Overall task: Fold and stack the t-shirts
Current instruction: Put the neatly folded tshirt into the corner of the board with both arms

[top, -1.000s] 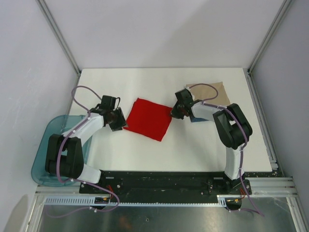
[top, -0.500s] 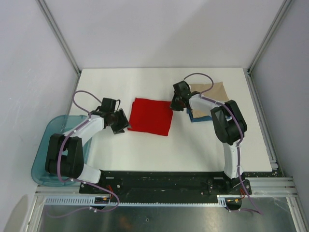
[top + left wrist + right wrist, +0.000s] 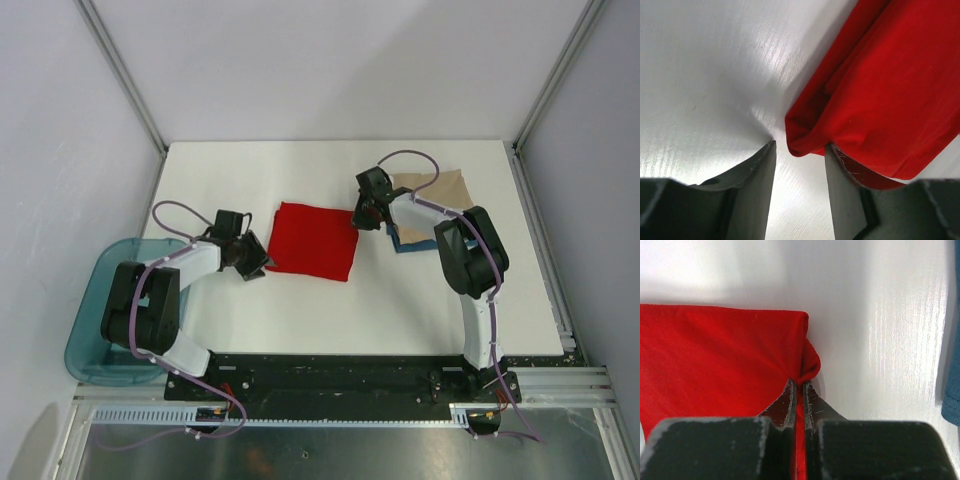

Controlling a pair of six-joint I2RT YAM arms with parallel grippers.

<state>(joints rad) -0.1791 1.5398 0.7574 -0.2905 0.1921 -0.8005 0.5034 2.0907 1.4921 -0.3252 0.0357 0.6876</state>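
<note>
Work surface: the white table [image 3: 300, 310] is seen from above, with both arm bases at its 6 o'clock edge.
Red t-shirt, position: the red t-shirt [image 3: 313, 240] lies flat on the table, slightly toward 9 o'clock from the table centre.
Red t-shirt, form: it is folded to a near-square panel, with doubled layers showing along the edges in both wrist views.
Left gripper, position: the left gripper [image 3: 256, 265] sits low at the 8 o'clock corner of the red t-shirt.
Left gripper, state: the jaws stand partly apart. In the left wrist view a rolled corner of red cloth lies in the gap between the fingers [image 3: 760, 175]. The finger at 3 o'clock is over the cloth, and the finger at 9 o'clock rests on bare table. The jaws are not closed on the cloth.
Right gripper, position: the right gripper [image 3: 360, 218] is at the 1 o'clock corner of the red t-shirt.
Right gripper, state: the jaws are pressed together, pinching a small raised peak of that corner.
Tan t-shirt: the tan t-shirt [image 3: 445, 190] lies folded at 2 o'clock from the red t-shirt, partly covered by the right arm.
Dark blue t-shirt: the dark blue t-shirt [image 3: 408, 243] lies under the tan t-shirt, showing at its 7 o'clock side. Bare table separates it from the red t-shirt.
Tub: the translucent teal tub [image 3: 85, 310] sits off the table's 8 o'clock corner, beside the left arm base.
</note>
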